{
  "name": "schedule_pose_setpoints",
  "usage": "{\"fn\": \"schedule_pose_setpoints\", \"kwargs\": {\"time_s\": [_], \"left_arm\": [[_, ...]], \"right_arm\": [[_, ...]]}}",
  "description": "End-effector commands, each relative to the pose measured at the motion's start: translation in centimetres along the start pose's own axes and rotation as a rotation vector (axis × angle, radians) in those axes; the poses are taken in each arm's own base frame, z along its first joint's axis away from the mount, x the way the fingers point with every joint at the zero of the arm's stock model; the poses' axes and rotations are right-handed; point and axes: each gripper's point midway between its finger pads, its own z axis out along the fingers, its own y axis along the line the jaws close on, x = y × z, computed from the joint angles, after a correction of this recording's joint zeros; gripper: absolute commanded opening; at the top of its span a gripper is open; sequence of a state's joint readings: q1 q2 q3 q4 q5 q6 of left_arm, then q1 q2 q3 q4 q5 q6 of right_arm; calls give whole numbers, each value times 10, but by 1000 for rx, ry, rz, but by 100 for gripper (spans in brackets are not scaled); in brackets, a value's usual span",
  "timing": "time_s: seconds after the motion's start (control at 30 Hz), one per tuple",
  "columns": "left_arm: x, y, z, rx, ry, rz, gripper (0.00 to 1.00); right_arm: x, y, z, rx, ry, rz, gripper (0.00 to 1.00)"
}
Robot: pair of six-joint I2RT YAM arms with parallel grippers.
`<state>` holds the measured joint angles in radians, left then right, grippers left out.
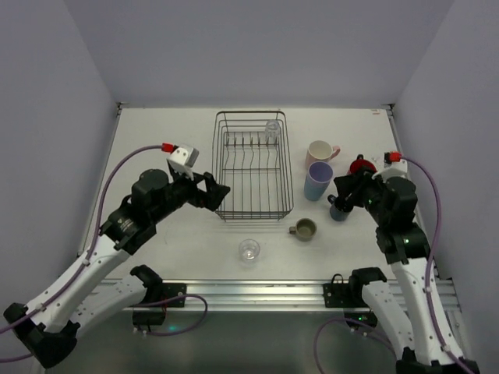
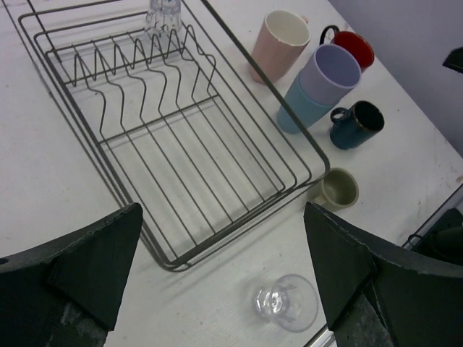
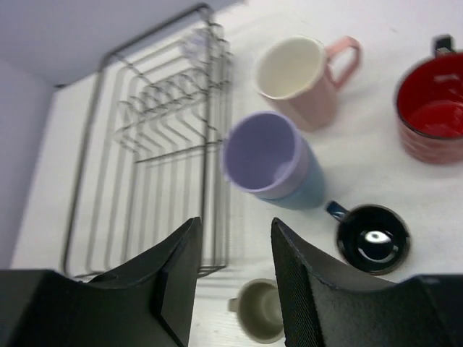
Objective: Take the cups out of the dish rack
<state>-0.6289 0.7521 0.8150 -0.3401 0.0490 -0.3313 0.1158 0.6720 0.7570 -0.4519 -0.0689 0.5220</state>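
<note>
The left tool (image 1: 217,192) gapes wide and empty at the near left corner of the dark wire dish rack (image 1: 249,219). A clear glass tumbler (image 1: 272,129) stands in the rack's far right corner, diagonally beyond that tool along the rack's length. The right tool (image 3: 233,224), narrowly parted and empty, hovers by the dark blue glazed mug (image 3: 372,238) on the white desk (image 1: 156,132), roughly as far from the tumbler.

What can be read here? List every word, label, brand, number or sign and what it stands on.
None. No word, brand, number or sign shows on the dish rack, pink mug, lavender tumbler, red mug, dark blue mug, olive cup, the glass on the table or the other glass in the rack.
</note>
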Motion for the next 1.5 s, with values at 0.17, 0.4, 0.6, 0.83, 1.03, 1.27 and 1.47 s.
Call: {"fn": "schedule_pose_setpoints", "kwargs": {"time_s": [0.17,0.4,0.6,0.83,1.03,1.27,1.47], "left_arm": [[-75,-17,89,1,-94,-100,95],[-75,3,215,-70,-57,10,94],[-86,23,296,-140,-26,93,94],[-64,56,352,-230,41,104,93],[-42,71,368,-263,61,99,88],[-19,82,385,-287,76,103,79],[-10,86,401,-286,80,107,77]], "right_arm": [[-6,90,-93,-525,-73,-65,37],[-2,102,-144,-619,-109,-150,33],[7,115,-165,-746,-129,-130,33],[9,111,-161,-727,-139,-153,33],[15,111,-155,-746,-114,-138,33],[17,109,-150,-737,-103,-132,33],[19,108,-147,-734,-94,-129,33]]}}
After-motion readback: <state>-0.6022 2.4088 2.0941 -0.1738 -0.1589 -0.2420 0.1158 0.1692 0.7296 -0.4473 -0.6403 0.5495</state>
